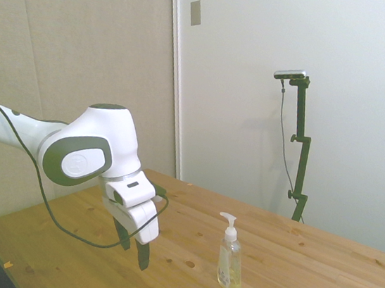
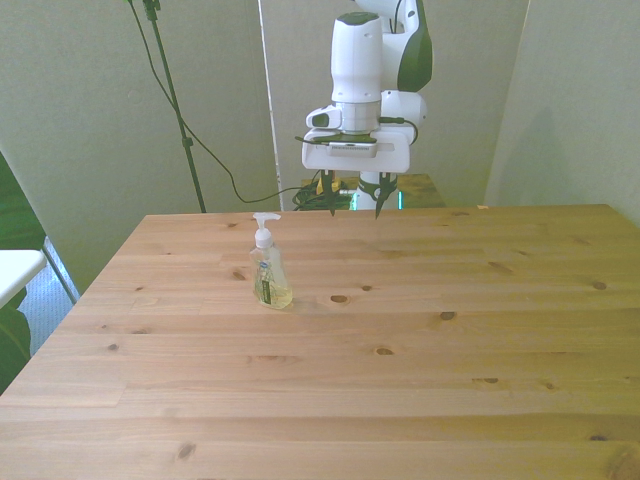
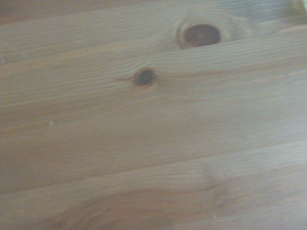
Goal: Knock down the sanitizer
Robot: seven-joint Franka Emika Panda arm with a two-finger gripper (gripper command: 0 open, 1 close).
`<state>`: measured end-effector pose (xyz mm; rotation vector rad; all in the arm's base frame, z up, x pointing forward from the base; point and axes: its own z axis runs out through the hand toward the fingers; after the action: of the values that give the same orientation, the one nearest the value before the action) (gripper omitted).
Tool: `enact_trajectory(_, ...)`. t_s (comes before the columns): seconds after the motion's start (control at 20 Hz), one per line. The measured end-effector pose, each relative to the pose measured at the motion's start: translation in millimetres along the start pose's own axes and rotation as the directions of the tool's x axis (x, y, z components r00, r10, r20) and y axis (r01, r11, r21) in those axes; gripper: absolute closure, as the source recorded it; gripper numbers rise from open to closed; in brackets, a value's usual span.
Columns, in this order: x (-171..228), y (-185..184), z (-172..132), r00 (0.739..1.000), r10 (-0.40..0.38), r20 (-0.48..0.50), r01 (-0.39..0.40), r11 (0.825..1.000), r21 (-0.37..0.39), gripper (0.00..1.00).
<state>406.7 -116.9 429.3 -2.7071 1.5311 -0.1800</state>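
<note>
**Claw apart and empty, bottle not yet touched**

My claw [image 2: 355, 208] hangs over the far part of the table [image 2: 420, 380], its two dark fingers spread with nothing between them. The sanitizer [image 2: 269, 266] stands upright on the bare wood, toward the front view's left of my claw and nearer the camera; in the side view it [image 1: 230, 257] is well apart from my fingertips, with open table between us.

What I judge could go wrong: my fingers hang above the boards, so if I sweep across at the wrong height I could pass over the white pump head [image 2: 264, 221] or only graze the nozzle. If I push too low, near the base, the bottle may slide upright along the smooth planks instead of tipping. A hard swipe could send it rolling toward the table's edge on the front view's left.

Nothing stands in the way: no other object lies on the table, and the wrist view shows only wood grain and two dark knots [image 3: 145, 76].
</note>
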Motion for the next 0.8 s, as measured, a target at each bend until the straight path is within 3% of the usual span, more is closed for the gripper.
enact_trajectory(0.05, 6, 1, 0, 1.0, 0.007, 0.001, -0.007, 1.0, 0.0, 1.0)
enact_trajectory(0.8, 90, 4, 17, 0.996, 0.081, 0.023, -0.079, 0.995, -0.055, 1.0)
